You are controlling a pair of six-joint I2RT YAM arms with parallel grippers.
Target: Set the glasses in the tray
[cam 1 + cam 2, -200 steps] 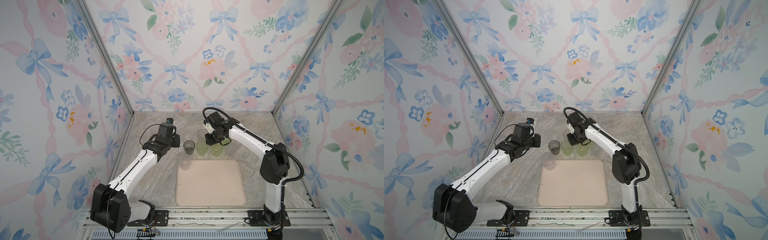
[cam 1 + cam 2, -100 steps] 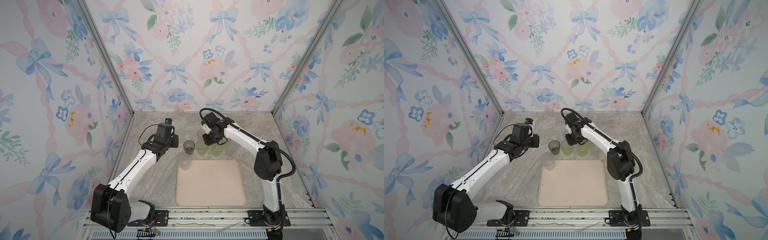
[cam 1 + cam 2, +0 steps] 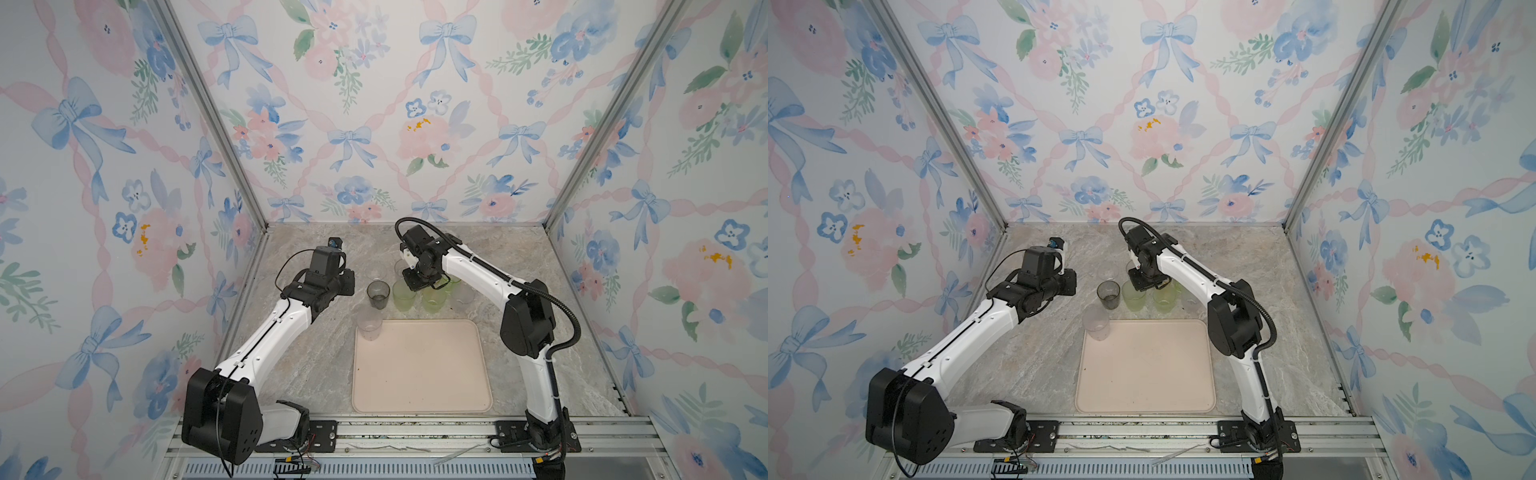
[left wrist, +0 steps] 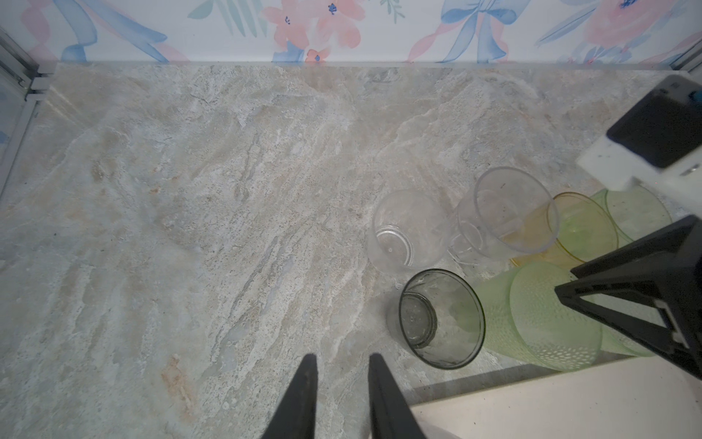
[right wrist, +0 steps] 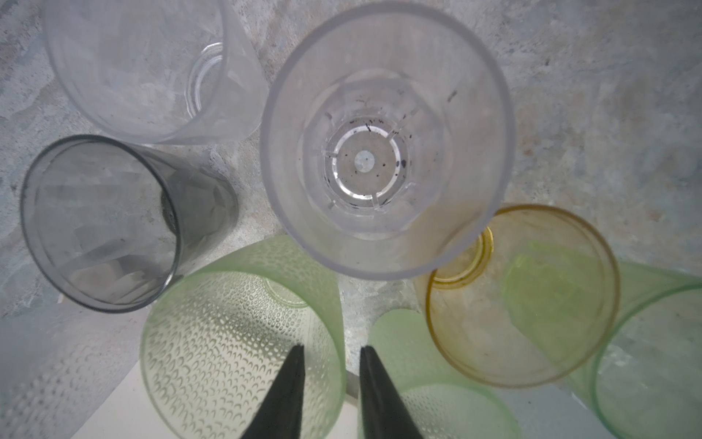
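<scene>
Glasses [image 3: 402, 296] crowd rim to rim beyond the far edge of the cream tray [image 3: 422, 374]; right gripper [image 5: 332, 347], narrowly apart, straddles the wall of the dimpled green glass [image 5: 212, 342]; left gripper [image 4: 343, 356], slightly parted, empty, hovers near the smoky grey glass [image 4: 442, 319].

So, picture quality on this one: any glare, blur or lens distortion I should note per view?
In both top views: soft even light, wide-angle splay in the walls, the frosted glass faint against the marble table. Left wrist view: table sharp, left gripper a dark, soft-edged silhouette. Right wrist view: the clear glass sharp down to specks in its base, right gripper blurred; no harsh glare.
</scene>
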